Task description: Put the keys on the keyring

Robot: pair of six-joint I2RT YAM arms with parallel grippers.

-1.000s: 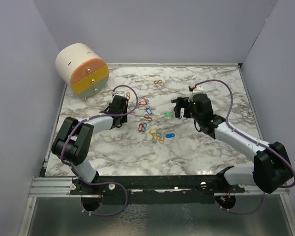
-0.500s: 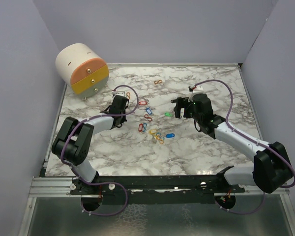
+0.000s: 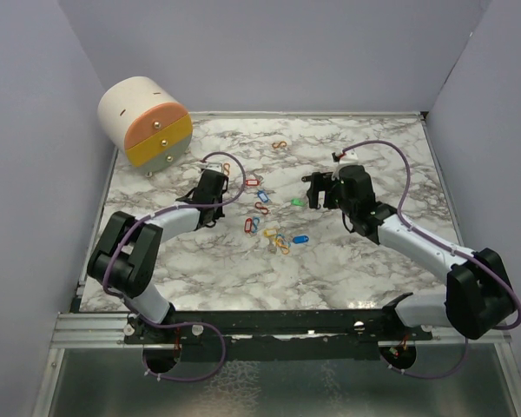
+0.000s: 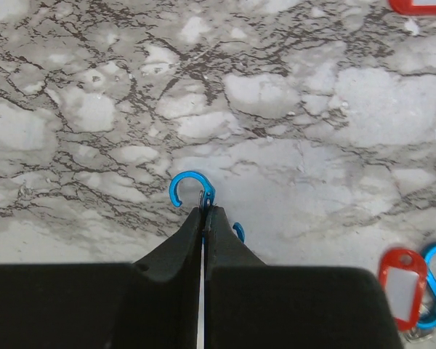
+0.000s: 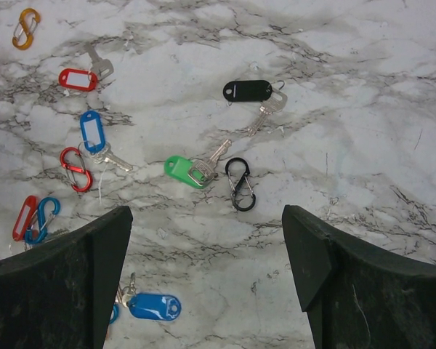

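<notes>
— Left wrist view first: what have you got hold of?

— My left pincer is pressed together on a blue clip, a small carabiner-style hook that I take for the keyring. Its curved end pokes out past my tips, low over the marble table. Whether it is lifted or lying flat I cannot tell.

— And the other arm?

— My right pincer stands wide apart with nothing in it, hanging above the keys.

— Where do they lie?

— Scattered loose mid-table, between my two arms. Under the right wrist I see a green-tagged key just beside a black clip. A black-tagged key lies beyond them, and a blue-tagged key and a red-tagged key lie off to the left.

— So how far along are you?

— Barely begun, I judge. Nothing hangs on the blue clip, so every key is left to thread. A red tag does lie against a second blue clip, but joined or not I cannot tell.

— What are they like to handle?

— The tags are oblong, glossy plastic with a pale label window. The keys are thin, flat, bright metal. The clips are slim painted loops, figure-eight shaped. The tabletop looks hard and polished, white with grey veins, so I'd guess small things slide on it.
</notes>
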